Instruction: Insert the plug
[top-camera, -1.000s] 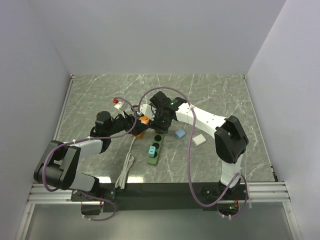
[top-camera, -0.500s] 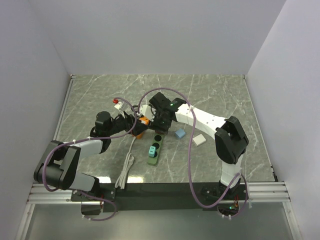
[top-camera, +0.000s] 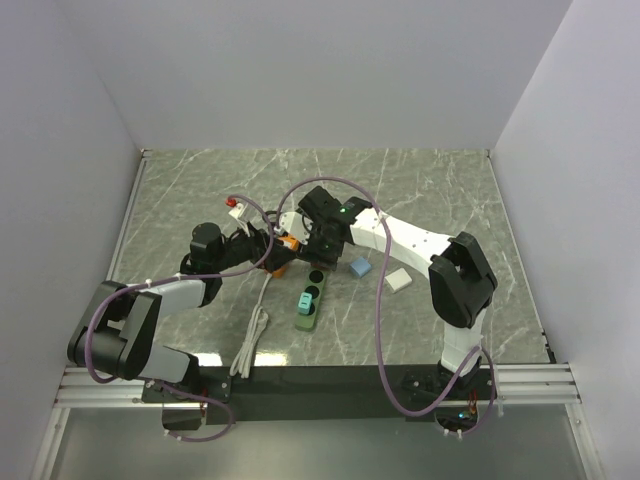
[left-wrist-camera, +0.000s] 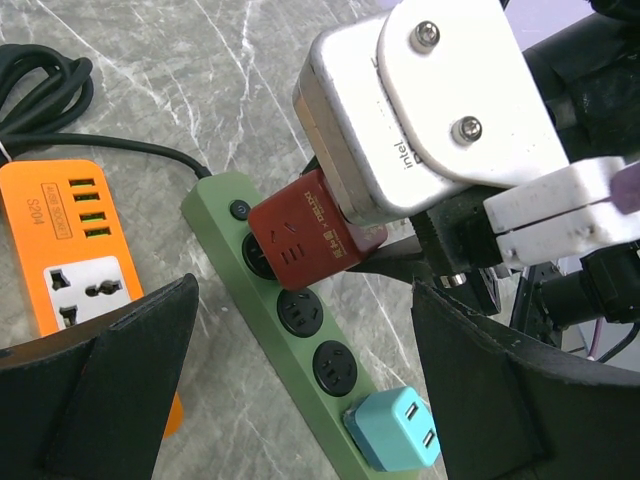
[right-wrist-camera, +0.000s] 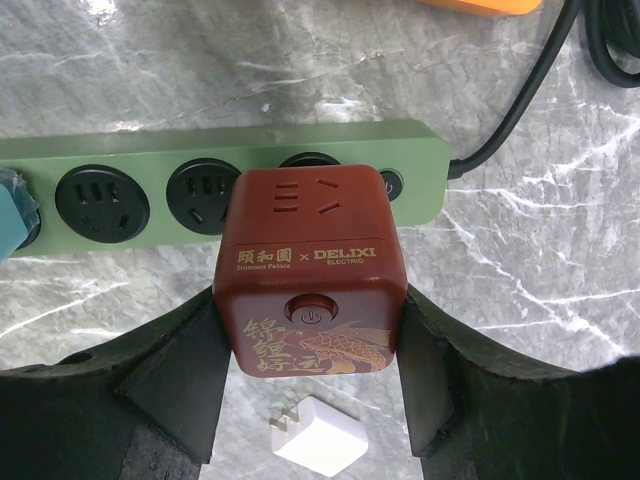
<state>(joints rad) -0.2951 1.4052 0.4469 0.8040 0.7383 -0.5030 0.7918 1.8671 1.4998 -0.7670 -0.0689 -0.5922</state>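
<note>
My right gripper (right-wrist-camera: 310, 305) is shut on a red cube plug (right-wrist-camera: 310, 270) with gold lettering. It holds the plug at the socket of the green power strip (right-wrist-camera: 420, 170) nearest the switch. In the left wrist view the plug (left-wrist-camera: 310, 235) sits tilted on that socket of the strip (left-wrist-camera: 215, 195); its prongs are hidden. The two sockets after it are empty, and a teal plug (left-wrist-camera: 392, 430) fills the end one. My left gripper (left-wrist-camera: 305, 290) is open, its fingers spread either side of the strip. The top view shows both grippers, left (top-camera: 272, 250) and right (top-camera: 318, 250), at the strip's far end.
An orange power strip (left-wrist-camera: 70, 240) lies beside the green one, partly under my left finger, with a coiled black cable (left-wrist-camera: 45, 75) behind it. A white charger (right-wrist-camera: 315, 437) and a blue block (top-camera: 360, 268) lie right of the strip. A white cord (top-camera: 255, 335) runs toward the near edge.
My right wrist has shifted very slightly over the strip's far end with the red plug still held. The left arm has not visibly moved.
</note>
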